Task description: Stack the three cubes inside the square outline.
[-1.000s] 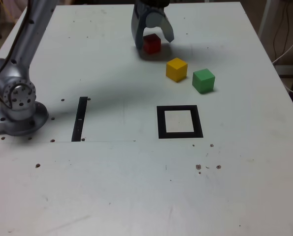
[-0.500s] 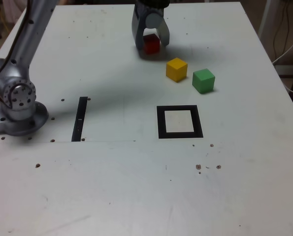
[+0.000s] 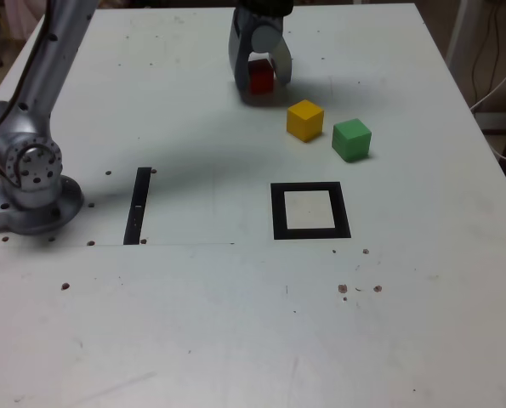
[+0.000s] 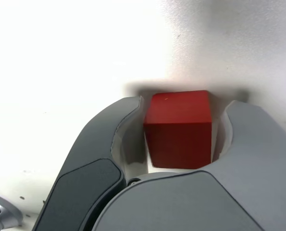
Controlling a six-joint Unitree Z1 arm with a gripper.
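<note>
White surface (image 3: 235, 323), speckled with small dark marks. Grey arm base (image 3: 31, 183) is mounted at the exterior view's left. Black square outline (image 3: 310, 211) is placed centrally, empty. Claw (image 3: 259, 75) is positioned at the far edge, clenched on the red cube (image 3: 261, 78). Yellow cube (image 3: 305, 120) and green cube (image 3: 351, 139) are set beside it, apart.

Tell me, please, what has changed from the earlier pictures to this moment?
The gripper has closed its jaws around the red cube: a second ago they stood wide on both sides of it, and now they are close against it, as the wrist view shows. The cube is still on the table and has not visibly moved. The yellow cube, the green cube and the square outline stayed as they were.
</note>
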